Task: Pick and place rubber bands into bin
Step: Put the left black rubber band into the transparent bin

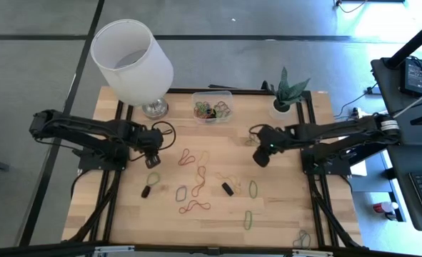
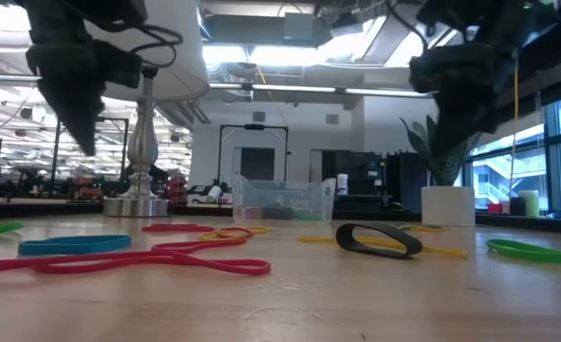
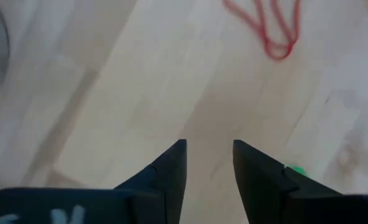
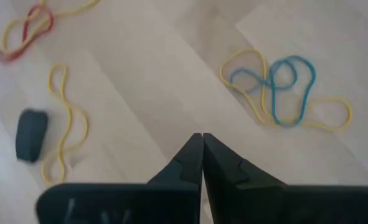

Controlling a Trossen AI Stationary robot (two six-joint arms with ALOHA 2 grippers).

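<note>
Tabletop w/ rubber bands: left claw open, right claw closed, empty.

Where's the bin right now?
In the high view the bin sits at the table's far edge, near the middle, between the lamp base on its left and the white plant pot on its right, with rubber bands already inside.

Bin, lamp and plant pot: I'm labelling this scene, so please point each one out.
Bin (image 1: pixel 212 95): high view, on its clear back rim.
Lamp (image 1: pixel 132 53): high view, on the white shade's side wall.
Plant pot (image 2: pixel 447 205): low view, on the white pot's front wall.
</note>
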